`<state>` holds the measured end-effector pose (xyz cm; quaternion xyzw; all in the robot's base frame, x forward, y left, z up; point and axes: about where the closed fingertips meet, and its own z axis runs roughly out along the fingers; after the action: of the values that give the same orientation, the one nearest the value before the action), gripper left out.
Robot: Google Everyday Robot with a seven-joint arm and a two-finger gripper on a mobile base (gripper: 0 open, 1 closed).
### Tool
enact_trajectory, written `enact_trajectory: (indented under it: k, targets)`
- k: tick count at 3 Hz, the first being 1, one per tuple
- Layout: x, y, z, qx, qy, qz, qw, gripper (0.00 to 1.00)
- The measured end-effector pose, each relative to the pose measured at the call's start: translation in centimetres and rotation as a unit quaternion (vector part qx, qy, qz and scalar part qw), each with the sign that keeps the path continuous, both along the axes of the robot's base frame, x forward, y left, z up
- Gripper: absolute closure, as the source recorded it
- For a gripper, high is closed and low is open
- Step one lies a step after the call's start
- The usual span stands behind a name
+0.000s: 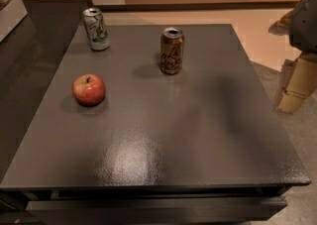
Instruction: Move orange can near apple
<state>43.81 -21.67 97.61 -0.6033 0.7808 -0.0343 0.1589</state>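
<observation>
The orange can [172, 51] stands upright at the back middle of the dark grey table [163, 140], with its silver top open. The red apple [88, 89] with yellowish patches sits at the left of the table, some way to the left of the can and nearer to me. My gripper [293, 97] hangs off the table's right side, beyond its edge, well to the right of the can and holding nothing that I can see. Part of the grey arm [306, 18] shows above it at the frame's right edge.
A white-and-green can [96, 29] with red marks stands upright at the table's back left corner, behind the apple. A dark counter [29, 55] runs along the left side. Light floor lies behind and to the right of the table.
</observation>
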Motion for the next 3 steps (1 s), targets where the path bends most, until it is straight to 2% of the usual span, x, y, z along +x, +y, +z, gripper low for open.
enact_trajectory:
  k: [1,2,3]
  targets:
    - [0.7,0.5,0.6,0.006,-0.001,-0.005,1.0000,0.00]
    - [4.5,1.8,0.9,0.041,-0.007,-0.024,0.9989,0.00]
    - [10.4,3.7,0.3,0.089,-0.019,-0.047,0.9948,0.00]
